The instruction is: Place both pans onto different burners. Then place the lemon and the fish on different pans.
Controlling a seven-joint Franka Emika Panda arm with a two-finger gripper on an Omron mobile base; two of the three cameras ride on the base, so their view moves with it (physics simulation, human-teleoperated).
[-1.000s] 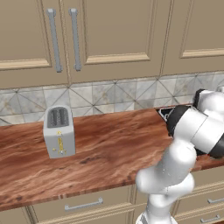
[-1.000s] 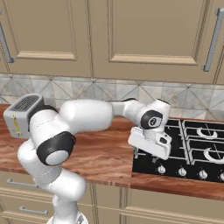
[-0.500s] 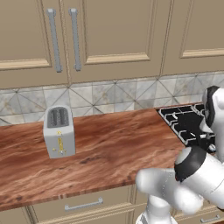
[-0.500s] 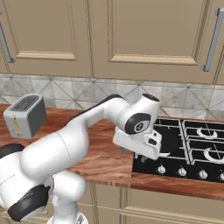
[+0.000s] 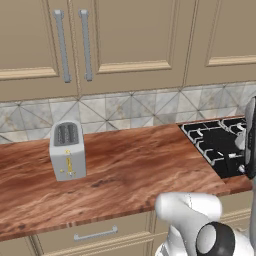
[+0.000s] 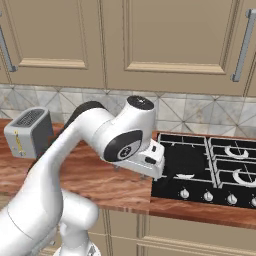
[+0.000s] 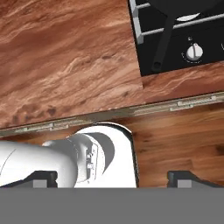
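Note:
A black pan [image 6: 186,159] lies on the left side of the hob [image 6: 220,187], over the burners there, and its thin black handle [image 7: 160,48] points toward the counter's front edge. The same pan [image 5: 220,136] appears on the grate at the far right of the left base view. My gripper [image 7: 113,178] hangs open and empty in front of the counter, back from the handle's end and apart from it. Silvery ring burners [image 6: 236,150] show bare on the hob's right side. The lemon and the fish are out of view.
A silver toaster [image 5: 67,150] stands on the wooden counter [image 5: 130,170] well left of the hob. Knobs [image 6: 207,196] line the hob's front edge. Cabinets hang above, and drawers [image 5: 95,234] run below the counter. My own bulky arm [image 6: 100,145] crosses the counter's front.
The arm has swung down and toward the counter's front. The hand has drawn back from the hob's left edge. The gripper stays open; toaster and pan have not moved.

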